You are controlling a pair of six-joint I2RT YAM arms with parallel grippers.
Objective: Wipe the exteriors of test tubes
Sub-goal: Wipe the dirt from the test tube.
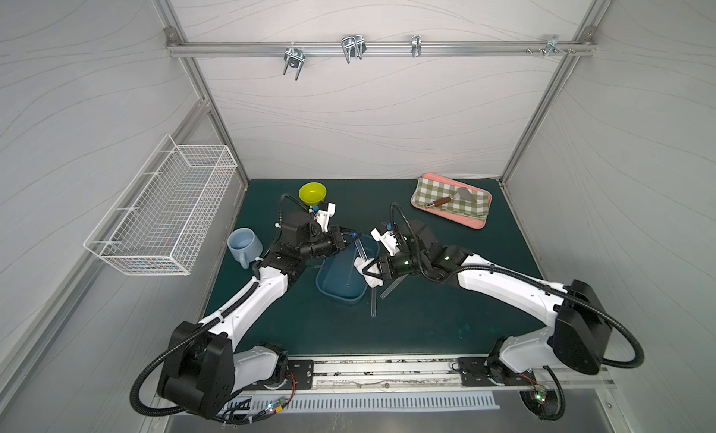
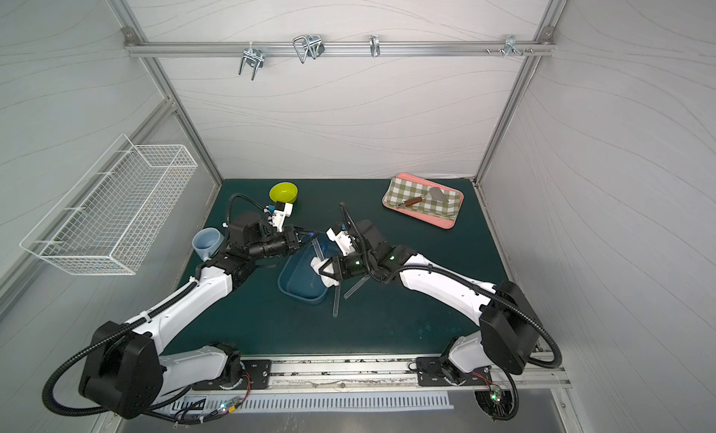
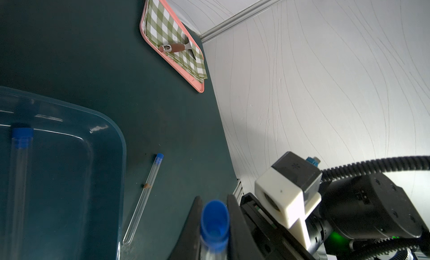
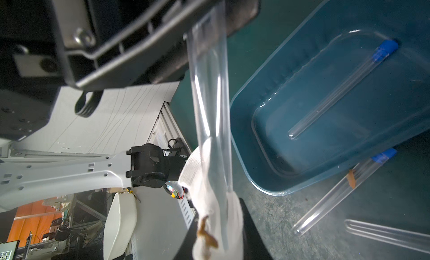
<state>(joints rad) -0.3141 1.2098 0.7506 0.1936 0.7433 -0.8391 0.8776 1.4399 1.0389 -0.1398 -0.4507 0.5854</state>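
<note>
A clear plastic test tube with a small blue cap (image 4: 209,96) hangs in the air between the two arms, above a translucent blue plastic tub (image 4: 242,112). The left gripper (image 3: 214,214) is clamped tight on its capped end, and the cap pokes out between the black fingers (image 3: 234,214). From there the tube slopes down to the right gripper (image 4: 221,231). That gripper's jaws are nearly closed, pinching a white woven cloth (image 4: 193,172). The tube's rounded end lies in the cloth between those jaws. Whether the cloth wraps all the way round it, I cannot tell. An orange-brown smear (image 4: 206,234) marks the cloth near the fingertips.

A second test tube (image 4: 337,91), also blue-capped, lies flat on the floor of the tub. A third test tube (image 4: 335,196) lies on the dark green mat (image 1: 426,315) just beside the tub, with an orange mark partway along it. A fourth test tube (image 4: 386,233) lies on the mat near the third, a little further from the tub, and its cap is out of view.

Further out, a pale blue mug (image 1: 241,243) stands beside the left arm, and a yellow-green bowl (image 1: 312,192) sits beyond it. At the far right of the mat, a pink tray (image 1: 473,222) holds a folded green-and-white checked cloth (image 1: 438,194). A wooden-handled metal scraper (image 1: 449,199) lies on top of that cloth. A white wire basket (image 1: 162,214) hangs on the left wall.
</note>
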